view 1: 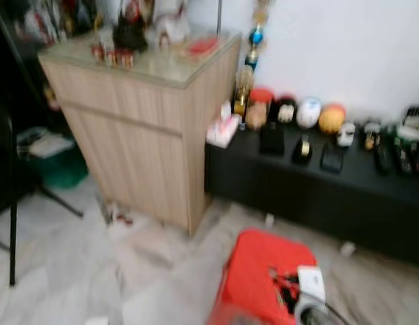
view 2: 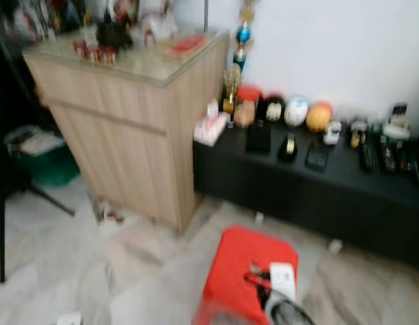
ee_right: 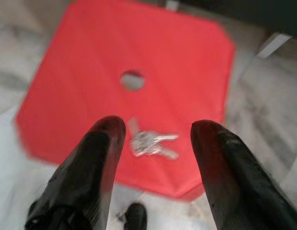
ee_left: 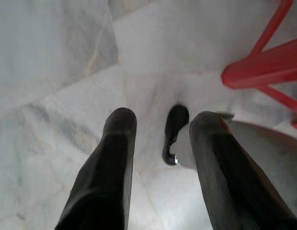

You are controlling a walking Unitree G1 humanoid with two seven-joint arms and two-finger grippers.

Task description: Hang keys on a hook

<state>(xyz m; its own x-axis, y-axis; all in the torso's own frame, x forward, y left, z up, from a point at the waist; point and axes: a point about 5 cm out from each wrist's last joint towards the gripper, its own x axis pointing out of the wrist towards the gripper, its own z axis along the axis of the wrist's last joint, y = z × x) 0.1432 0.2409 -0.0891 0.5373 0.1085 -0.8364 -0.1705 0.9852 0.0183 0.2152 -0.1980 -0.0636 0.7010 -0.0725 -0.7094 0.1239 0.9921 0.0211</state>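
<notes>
A small bunch of silver keys (ee_right: 149, 143) lies flat on the seat of a red plastic stool (ee_right: 90, 72), just in front of the hole in its middle. My right gripper (ee_right: 158, 127) hovers open above the keys, one black finger on either side of them and not touching. In the head view the same stool (view 1: 253, 267) stands on the floor at the bottom, with my right gripper (view 1: 285, 288) over its near right corner. My left gripper (ee_left: 163, 120) hangs open over the marble floor beside the red stool's legs (ee_left: 263, 67), holding nothing.
A tall wooden cabinet (view 1: 141, 128) with clutter on top stands at the left. A low black bench (view 1: 311, 183) along the white wall carries several small ornaments and gadgets. A green bin (view 1: 57, 166) and a black stand leg (view 1: 13, 230) are at far left. The head views are blurred.
</notes>
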